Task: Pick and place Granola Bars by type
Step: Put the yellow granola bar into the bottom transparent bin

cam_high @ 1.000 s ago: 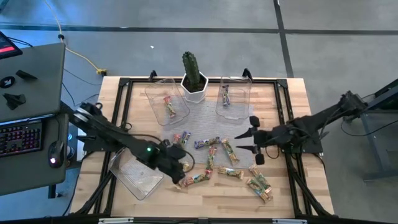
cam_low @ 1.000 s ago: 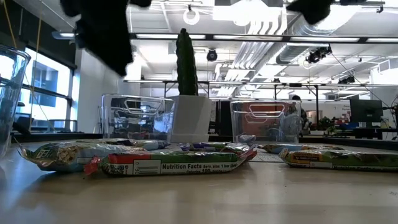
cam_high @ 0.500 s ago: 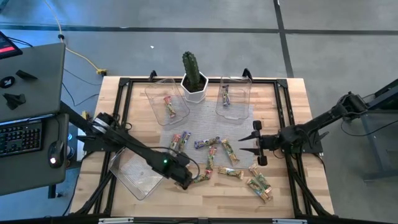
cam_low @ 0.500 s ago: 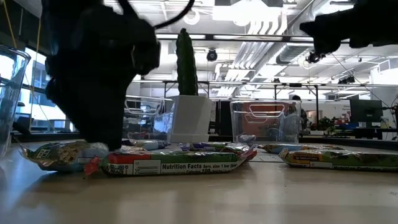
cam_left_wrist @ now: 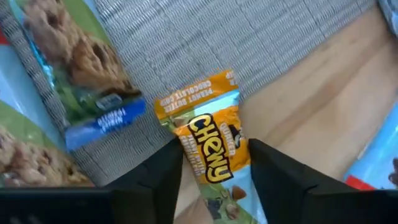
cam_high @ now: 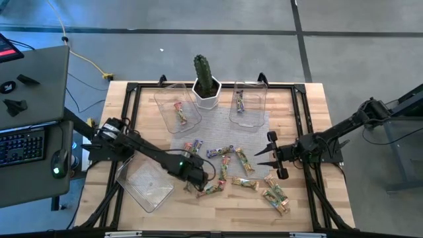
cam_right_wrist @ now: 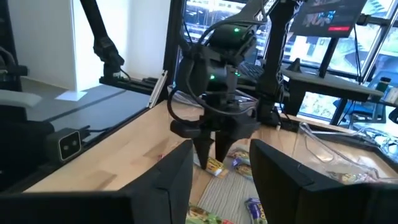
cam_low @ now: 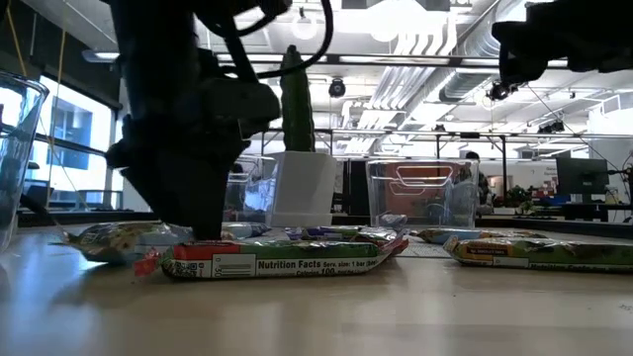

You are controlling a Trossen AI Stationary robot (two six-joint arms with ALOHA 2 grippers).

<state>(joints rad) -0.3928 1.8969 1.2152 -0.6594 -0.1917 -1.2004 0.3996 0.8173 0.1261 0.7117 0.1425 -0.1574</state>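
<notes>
Several granola bars (cam_high: 231, 170) in green, orange and purple wrappers lie flat on the grey mat and the wood at the table's middle. My left gripper (cam_high: 197, 181) points down among them, its tips at the table. It is open, with one finger along each long side of an orange-wrapped bar (cam_left_wrist: 208, 146) that lies half on the mat (cam_left_wrist: 249, 43). The right wrist view shows that bar's end (cam_right_wrist: 214, 167) under the left gripper (cam_right_wrist: 212, 157). My right gripper (cam_high: 256, 158) hovers open over the table's right side, pointing left. My left gripper's fingers (cam_left_wrist: 168, 177) come from above and stand along the orange bar's long edges (cam_left_wrist: 186, 155). The bar fills the gap between them and lies flat on the table. I cannot tell whether the fingers touch it.
Two clear tubs stand at the far edge: the left one (cam_high: 177, 109) holds a red bar, the right one (cam_high: 246, 104) a purple bar. A third tub (cam_high: 144, 186) sits near left. A potted cactus (cam_high: 206, 82) stands between the far tubs. Green bars (cam_left_wrist: 81, 62) lie beside the left gripper.
My left gripper came down from above the bars to the table, ending over the orange bar. In the low view a green bar beside it slid a little along the table. My right gripper shifted slightly toward the near edge.
</notes>
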